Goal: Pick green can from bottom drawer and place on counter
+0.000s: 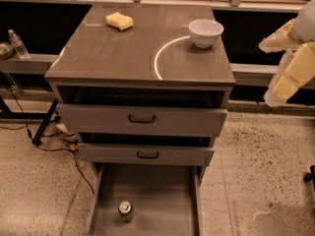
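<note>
The green can [126,211] stands upright on the floor of the open bottom drawer [162,195], near its front and left of centre. The counter [128,48] is the glossy grey-brown cabinet top with a curved white reflection. My gripper [268,73] hangs at the right edge of the view, higher than the counter and to the right of the cabinet, far above the can. Its pale fingers [290,75] are spread apart and hold nothing.
A white bowl [205,32] and a yellow sponge [119,20] sit on the counter. Two shallower drawers with black handles [141,118] are partly open above the bottom one. A water bottle [18,44] stands on a shelf at left. Cables [59,136] lie on the speckled floor.
</note>
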You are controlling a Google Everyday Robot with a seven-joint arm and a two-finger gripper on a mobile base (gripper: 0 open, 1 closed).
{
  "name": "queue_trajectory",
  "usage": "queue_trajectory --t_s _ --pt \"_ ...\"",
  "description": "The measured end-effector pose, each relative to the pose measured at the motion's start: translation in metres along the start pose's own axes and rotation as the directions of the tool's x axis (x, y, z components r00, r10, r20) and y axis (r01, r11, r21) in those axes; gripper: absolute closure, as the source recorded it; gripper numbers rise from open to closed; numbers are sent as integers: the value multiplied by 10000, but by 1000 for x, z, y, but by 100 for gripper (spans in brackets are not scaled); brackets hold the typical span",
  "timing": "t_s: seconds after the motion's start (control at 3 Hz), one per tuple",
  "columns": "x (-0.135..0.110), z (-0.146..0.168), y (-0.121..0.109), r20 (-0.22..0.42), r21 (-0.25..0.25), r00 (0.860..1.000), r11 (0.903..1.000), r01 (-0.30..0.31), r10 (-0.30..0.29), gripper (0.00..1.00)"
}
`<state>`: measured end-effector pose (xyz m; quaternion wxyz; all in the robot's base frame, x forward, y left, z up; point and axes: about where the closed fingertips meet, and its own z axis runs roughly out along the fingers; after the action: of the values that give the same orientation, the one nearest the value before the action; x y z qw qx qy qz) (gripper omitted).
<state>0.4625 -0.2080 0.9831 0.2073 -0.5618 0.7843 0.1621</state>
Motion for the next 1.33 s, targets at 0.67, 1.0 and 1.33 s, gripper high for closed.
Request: queue_trajectory --t_s 0.67,1.0,1.33 --pt "-1 13 -4 207 195 9996 9996 187 -191 0" --pt "43 71 10 707 -165 9975 9999 45 -34 0" --pt "109 121 26 1305 -500 9879 9957 -778 837 0"
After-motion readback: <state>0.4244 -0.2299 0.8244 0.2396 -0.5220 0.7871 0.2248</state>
